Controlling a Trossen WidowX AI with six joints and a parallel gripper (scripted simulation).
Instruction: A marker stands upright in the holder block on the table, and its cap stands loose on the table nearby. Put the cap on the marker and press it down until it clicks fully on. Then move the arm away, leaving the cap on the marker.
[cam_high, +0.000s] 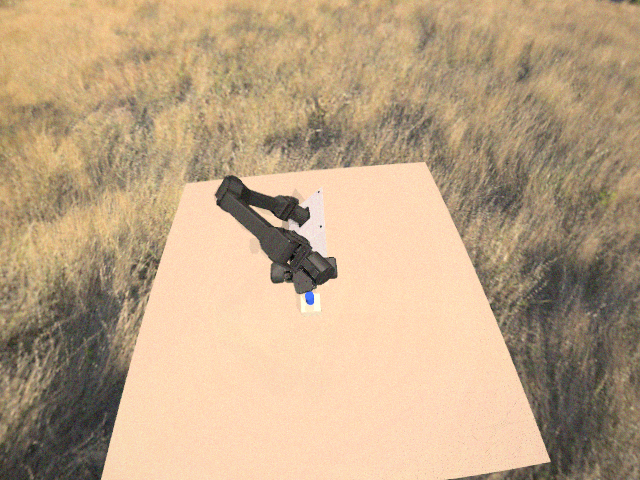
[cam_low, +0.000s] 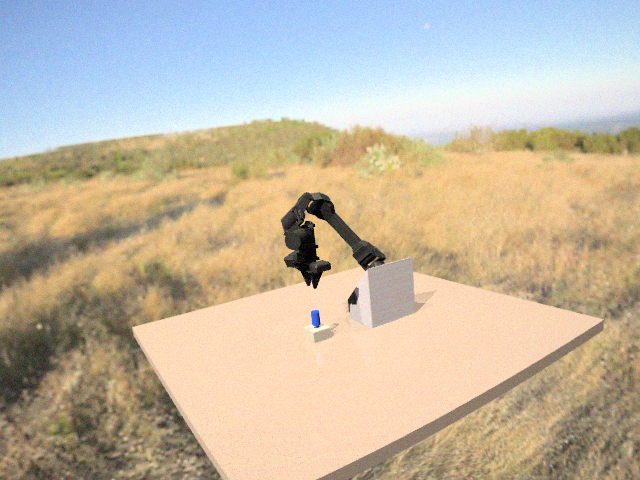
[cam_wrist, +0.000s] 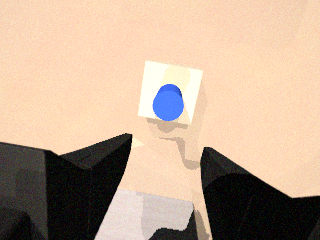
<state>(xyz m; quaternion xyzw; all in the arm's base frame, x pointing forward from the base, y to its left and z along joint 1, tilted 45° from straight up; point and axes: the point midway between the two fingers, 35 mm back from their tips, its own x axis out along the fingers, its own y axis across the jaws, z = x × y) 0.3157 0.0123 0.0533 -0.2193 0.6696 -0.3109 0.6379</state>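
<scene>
My gripper (cam_wrist: 166, 148) is half open and holds nothing. It hangs in the air above the blue cap (cam_wrist: 168, 101), well apart from it. The cap sits on the marker in the holder block (cam_wrist: 150, 82) on the table (cam_low: 413, 361).

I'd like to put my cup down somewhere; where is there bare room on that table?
The table's wide near half, in front of the holder block, shows bare. It is crowded between block, capped marker and grey stand, under the open jaws.

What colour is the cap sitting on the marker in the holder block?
Bright blue. The cap shows best in the wrist view, seen from above over the pale cream holder block.
</scene>
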